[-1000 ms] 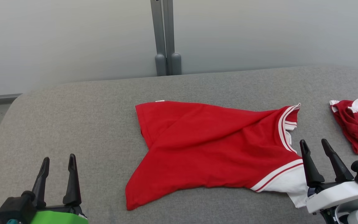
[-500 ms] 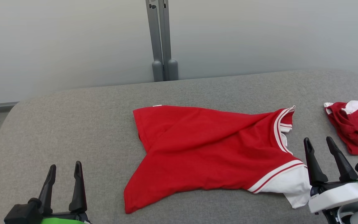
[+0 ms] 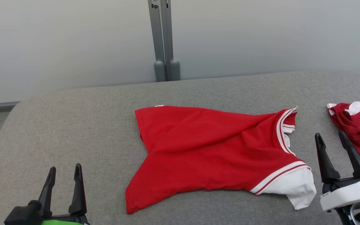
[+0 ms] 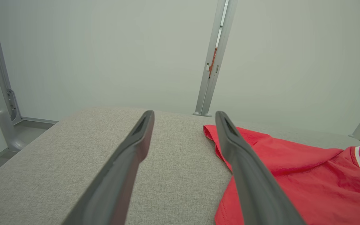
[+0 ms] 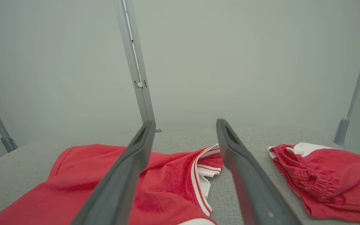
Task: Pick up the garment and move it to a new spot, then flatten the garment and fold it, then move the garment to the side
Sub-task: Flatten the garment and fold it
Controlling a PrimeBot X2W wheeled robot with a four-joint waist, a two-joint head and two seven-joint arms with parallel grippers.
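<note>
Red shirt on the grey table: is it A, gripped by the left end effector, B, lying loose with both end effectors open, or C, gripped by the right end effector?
B: the red shirt lies loose on the table, the left end effector and right end effector both open.

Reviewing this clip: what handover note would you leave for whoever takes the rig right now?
Left claw: open, empty, over the grey table's near-left, clear of cloth.
Right claw: open, empty, beside the red shirt, not gripping it.
Garments: the red shirt lies mid-table, spread but twisted, unfolded; second red garment bunched at right edge.
Done: apparently the relocation. Left: flatten, fold, move aside.
</note>
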